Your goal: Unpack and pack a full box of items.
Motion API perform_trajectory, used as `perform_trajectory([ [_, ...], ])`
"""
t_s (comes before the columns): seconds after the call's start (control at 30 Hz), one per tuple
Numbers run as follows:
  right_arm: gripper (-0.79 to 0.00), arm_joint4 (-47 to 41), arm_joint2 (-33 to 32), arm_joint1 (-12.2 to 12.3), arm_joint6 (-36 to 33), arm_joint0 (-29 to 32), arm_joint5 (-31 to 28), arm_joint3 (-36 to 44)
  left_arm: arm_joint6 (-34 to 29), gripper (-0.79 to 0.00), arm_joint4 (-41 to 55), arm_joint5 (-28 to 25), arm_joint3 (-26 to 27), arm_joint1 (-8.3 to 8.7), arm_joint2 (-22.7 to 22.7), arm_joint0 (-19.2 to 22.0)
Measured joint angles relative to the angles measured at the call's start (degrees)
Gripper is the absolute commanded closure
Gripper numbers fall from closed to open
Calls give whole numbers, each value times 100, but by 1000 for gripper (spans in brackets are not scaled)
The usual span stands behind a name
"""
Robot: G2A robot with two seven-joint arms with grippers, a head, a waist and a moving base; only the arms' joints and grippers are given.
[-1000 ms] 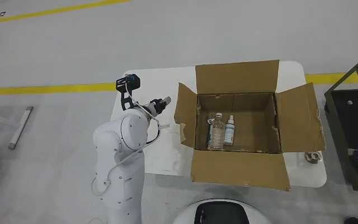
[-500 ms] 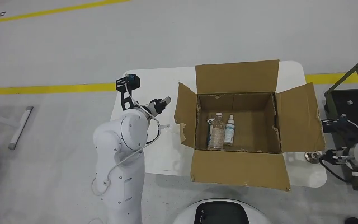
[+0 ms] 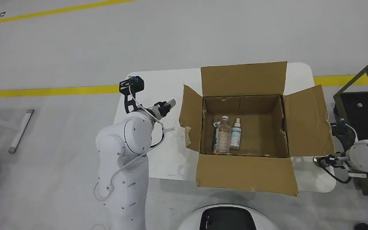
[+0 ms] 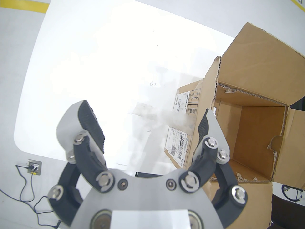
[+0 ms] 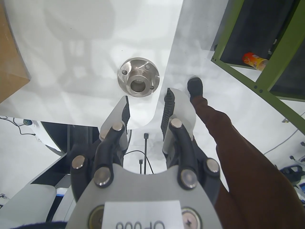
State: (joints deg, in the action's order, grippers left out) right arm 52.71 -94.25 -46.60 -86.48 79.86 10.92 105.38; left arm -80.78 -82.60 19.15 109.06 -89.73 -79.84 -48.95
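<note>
Hovering: both your hands open, empty.
Box [image 3: 244,123] open on table [image 3: 155,86] right half, two bottles [image 3: 222,135] inside; left hand [image 4: 145,110] over left half, right hand [image 5: 147,98] above flange [image 5: 138,80] at right front corner.

**Box open on top, flaps crowd its sides**

The box [image 3: 244,77] is open upward. Its right half is free inside, while a bottle [image 3: 222,135] and a spray bottle [image 3: 236,134] take the left part. Four flaps spread outward, and the left flap [image 3: 190,117] stands tilted between the box mouth and the bare table [image 3: 155,92]. At the right near corner a flange [image 5: 138,80] lies near the edge. A green rack [image 5: 231,17] stands near beyond it.
</note>
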Motion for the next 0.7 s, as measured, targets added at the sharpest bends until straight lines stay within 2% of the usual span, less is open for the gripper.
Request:
perform_trajectory([
  [0.7, -342, -55, 291, -55, 261, -223, -41, -445, 0, -785, 0, 0, 0, 0, 0, 0],
])
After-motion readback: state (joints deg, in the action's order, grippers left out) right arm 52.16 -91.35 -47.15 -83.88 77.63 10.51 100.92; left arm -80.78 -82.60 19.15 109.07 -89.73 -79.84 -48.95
